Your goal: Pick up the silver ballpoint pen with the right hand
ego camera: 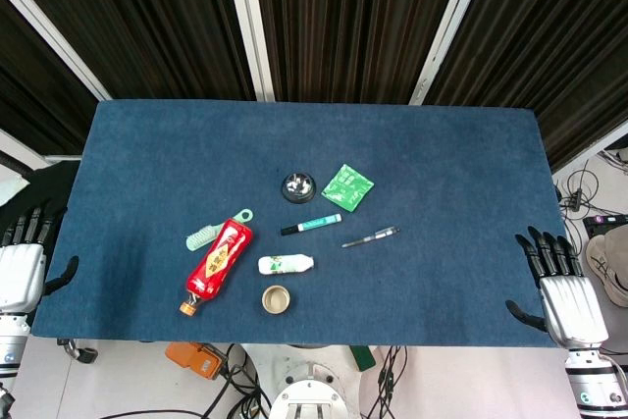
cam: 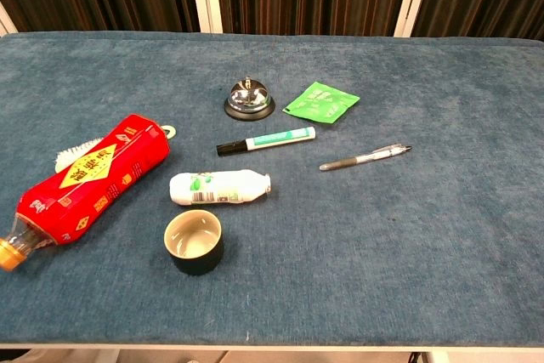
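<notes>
The silver ballpoint pen [ego camera: 370, 237] lay flat on the blue table cover [ego camera: 147, 144], right of the table's centre and apart from every other object; its nearest neighbours were the green-and-white marker [ego camera: 311, 225] just to its left and the green sachet [ego camera: 348, 186] on its far side. Its long axis ran left to right with a slight tilt, so that the right end sat a little farther from the robot than the left; in the chest view the right end [cam: 403, 150] carried what looked like the clip and a dark tip, though which end bore the writing point could not be told for certain. Judged from its form, the pen would be light, rigid and smooth-skinned, liable to roll or skid on the nap of the cloth if pushed from one side, and too low to be scooped; a pinch across the barrel near its middle, with thumb and finger closing from the near and far sides, seemed the soundest hold. The right hand [ego camera: 561, 287] rested at the table's near right edge, well apart from the pen, fingers spread and holding nothing. The left hand [ego camera: 22, 267] sat likewise at the near left edge, fingers apart and empty.
</notes>
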